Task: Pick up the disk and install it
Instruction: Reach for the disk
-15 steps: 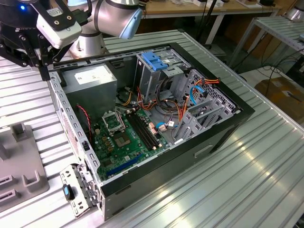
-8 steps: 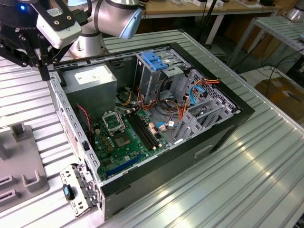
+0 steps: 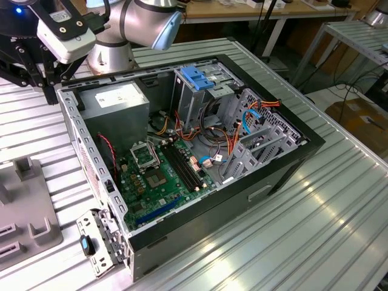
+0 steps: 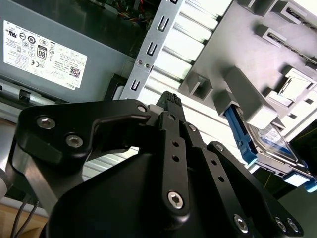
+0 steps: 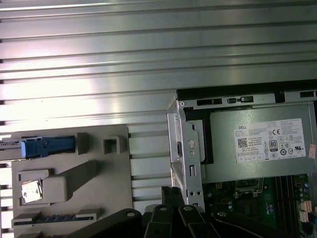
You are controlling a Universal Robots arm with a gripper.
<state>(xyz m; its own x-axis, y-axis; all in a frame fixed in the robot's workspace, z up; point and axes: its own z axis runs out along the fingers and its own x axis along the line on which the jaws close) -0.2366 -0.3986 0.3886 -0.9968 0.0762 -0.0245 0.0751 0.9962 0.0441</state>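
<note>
Upper left, exterior view: gripper point(image 3: 21, 66) hangs outside case point(image 3: 200, 219) | claw state: shut, empty | disk point(image 4: 274, 140) sits slotted in holder point(image 4: 223, 44), which we judge presents it for grasping

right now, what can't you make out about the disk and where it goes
Disk, second wrist view: one end behind a grey fixture block.
Disk, first wrist view: cut off by the picture edge.
Drive cage, exterior view: inside hidden by its blue bracket and walls.
</note>
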